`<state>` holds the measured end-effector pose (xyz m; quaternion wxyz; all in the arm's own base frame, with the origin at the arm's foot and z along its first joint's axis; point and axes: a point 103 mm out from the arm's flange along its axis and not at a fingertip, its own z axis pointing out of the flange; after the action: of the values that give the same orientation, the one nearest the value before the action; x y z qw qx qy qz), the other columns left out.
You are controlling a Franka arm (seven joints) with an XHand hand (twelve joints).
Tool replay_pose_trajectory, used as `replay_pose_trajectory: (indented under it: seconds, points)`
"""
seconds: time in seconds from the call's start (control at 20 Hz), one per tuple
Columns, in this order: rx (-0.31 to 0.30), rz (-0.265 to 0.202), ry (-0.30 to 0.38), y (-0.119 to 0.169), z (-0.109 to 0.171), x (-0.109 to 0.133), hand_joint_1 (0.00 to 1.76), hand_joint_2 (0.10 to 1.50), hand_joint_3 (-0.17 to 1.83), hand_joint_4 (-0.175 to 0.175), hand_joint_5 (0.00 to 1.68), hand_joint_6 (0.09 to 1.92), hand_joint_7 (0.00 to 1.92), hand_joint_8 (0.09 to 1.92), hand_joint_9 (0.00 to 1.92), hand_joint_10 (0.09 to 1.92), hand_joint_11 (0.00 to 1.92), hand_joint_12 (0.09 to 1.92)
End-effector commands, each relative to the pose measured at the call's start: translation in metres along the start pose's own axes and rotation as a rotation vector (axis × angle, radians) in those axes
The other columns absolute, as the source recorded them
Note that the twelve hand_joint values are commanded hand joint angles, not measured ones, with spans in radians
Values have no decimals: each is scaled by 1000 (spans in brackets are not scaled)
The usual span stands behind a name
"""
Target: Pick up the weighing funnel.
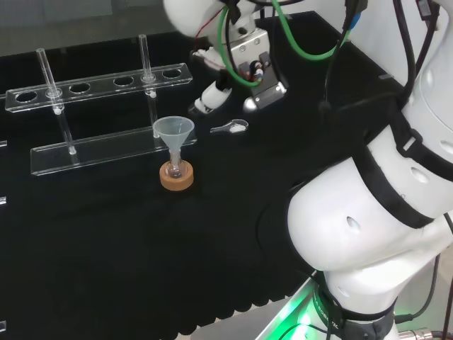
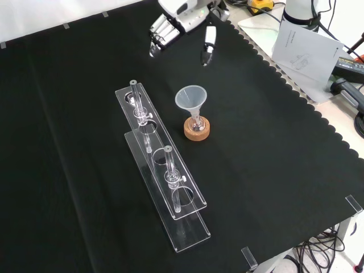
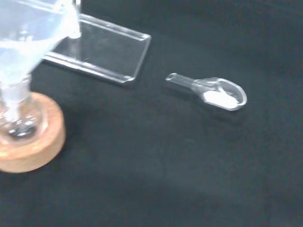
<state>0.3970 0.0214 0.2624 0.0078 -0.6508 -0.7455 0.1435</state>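
Observation:
The weighing funnel (image 1: 230,127) is a small clear scoop with a short stem. It lies flat on the black cloth, just right of the big funnel in the head view. In the wrist view the weighing funnel (image 3: 213,92) has a little white powder in its bowl. The hand (image 1: 211,97) hovers above and slightly behind it, not touching it. Its fingers are spread and fairly straight, with nothing between them. In the front view the hand (image 2: 176,20) comes in at the top, its fingertips (image 2: 207,48) pointing down at the cloth.
The big funnel (image 1: 173,131) stands in a small flask on a cork ring (image 1: 176,177), close to the weighing funnel's left in the head view. Behind it stands a clear two-tier rack (image 1: 99,81) with empty holes. Papers (image 2: 304,45) lie past the cloth's edge.

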Motion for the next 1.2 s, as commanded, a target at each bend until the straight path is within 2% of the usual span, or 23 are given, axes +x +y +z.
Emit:
replay_pose_trajectory:
  seconds: [0.05, 0.3, 0.45, 0.6, 0.75, 0.95, 1.2]
  points:
    - [20, 35, 25, 13, 6, -40, 524, 748, 167, -40, 226, 87, 120, 641, 329, 687, 264, 1397]
    - [45, 71, 46, 29, 19, -67, 530, 750, 172, -41, 241, 87, 141, 652, 343, 686, 268, 1395]
    - [69, 87, 63, 45, 29, -85, 683, 764, 205, -38, 317, 87, 199, 664, 384, 672, 283, 1382]
    - [82, 87, 54, 62, 42, -97, 803, 714, 354, -30, 412, 87, 279, 645, 457, 616, 318, 1359]
    - [105, 76, 43, 82, 57, -105, 834, 663, 477, -21, 497, 87, 341, 636, 528, 583, 350, 1352]
    - [133, 62, 30, 105, 76, -110, 841, 651, 507, -17, 531, 87, 366, 637, 553, 578, 367, 1348]
    - [178, 18, 18, 138, 103, -106, 832, 636, 536, -17, 551, 87, 387, 632, 572, 565, 385, 1331]
